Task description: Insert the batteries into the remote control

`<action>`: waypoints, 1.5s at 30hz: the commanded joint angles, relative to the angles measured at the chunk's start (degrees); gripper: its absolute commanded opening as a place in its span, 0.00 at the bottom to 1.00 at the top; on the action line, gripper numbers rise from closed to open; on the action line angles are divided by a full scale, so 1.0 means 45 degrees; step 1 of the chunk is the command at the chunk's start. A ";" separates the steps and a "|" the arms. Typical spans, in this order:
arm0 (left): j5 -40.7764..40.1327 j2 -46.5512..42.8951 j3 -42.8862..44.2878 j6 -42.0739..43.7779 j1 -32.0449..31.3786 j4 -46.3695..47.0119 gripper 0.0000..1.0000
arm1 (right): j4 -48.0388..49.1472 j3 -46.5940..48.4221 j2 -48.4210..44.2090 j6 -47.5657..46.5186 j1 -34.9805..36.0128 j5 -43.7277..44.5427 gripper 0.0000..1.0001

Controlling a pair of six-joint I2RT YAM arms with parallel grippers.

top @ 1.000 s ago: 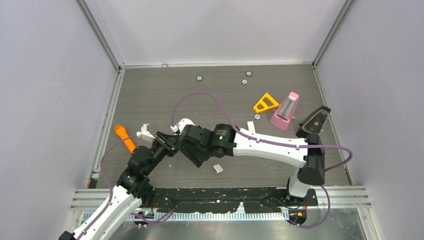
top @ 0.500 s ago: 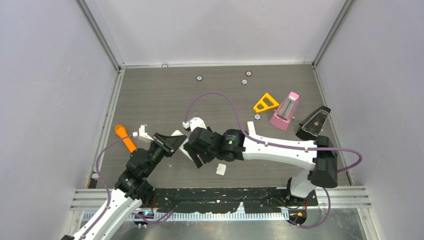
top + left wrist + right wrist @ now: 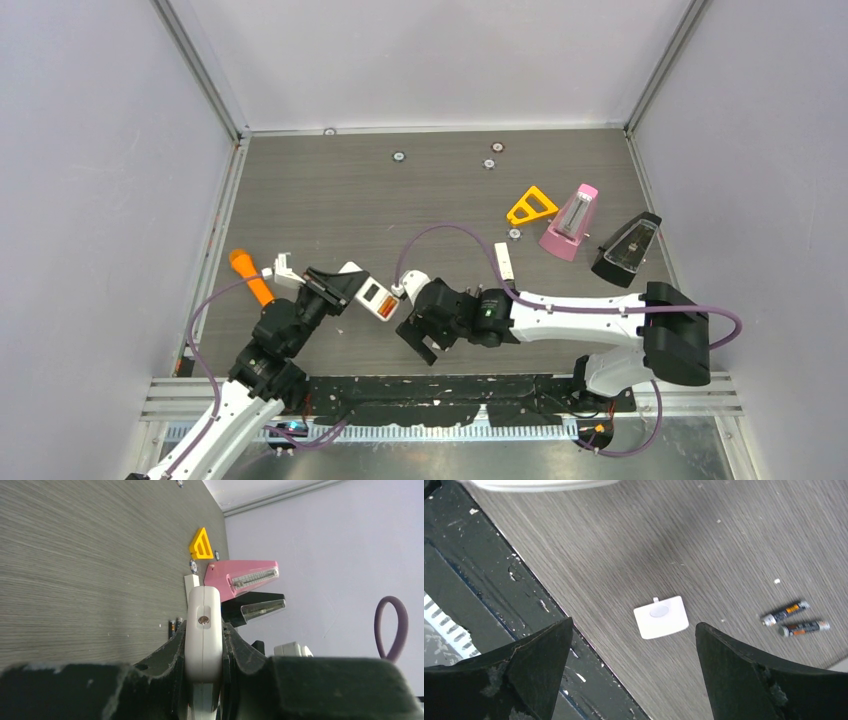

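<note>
Your left tool [image 3: 204,647] was clamped on the remote [image 3: 203,607], and your right tool [image 3: 633,626] hung with fingers apart over the surface [image 3: 704,540], so next you needed to grab the white plastic cover beneath it.

Dark grey wood-grain tabletop [image 3: 330,200] is carrying: yellow triangular plastic frame [image 3: 531,206] sitting near pink wedge-shaped case [image 3: 570,222]; black wedge-shaped case [image 3: 627,250]; orange cone-ended stick [image 3: 249,277]; white square plastic cover [image 3: 660,617]; two dark slim batteries [image 3: 785,613] lying side by side.
</note>
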 commanded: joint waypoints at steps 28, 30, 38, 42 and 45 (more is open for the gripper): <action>-0.1958 -0.0519 0.1250 0.1445 0.0000 -0.2413 0.00 | 0.1560 -0.1363 0.0273 -0.2712 -0.0751 -0.1797 0.96; -0.2001 -0.0549 0.1268 0.1445 0.0000 -0.2480 0.00 | 0.1355 -0.1393 0.0481 -0.2664 -0.0783 -0.1619 0.97; -0.2023 -0.0523 0.1451 0.1546 0.0000 -0.2661 0.00 | 0.0899 -0.0957 0.1622 -0.2517 -0.0997 -0.1569 0.98; -0.2043 -0.0513 0.1478 0.1567 0.0000 -0.2661 0.00 | 0.0608 -0.0731 0.2138 -0.2295 -0.1062 -0.1478 0.97; -0.2034 -0.0478 0.1498 0.1579 0.0022 -0.2632 0.00 | 0.0547 -0.0710 0.2291 -0.2113 -0.1167 -0.1641 0.91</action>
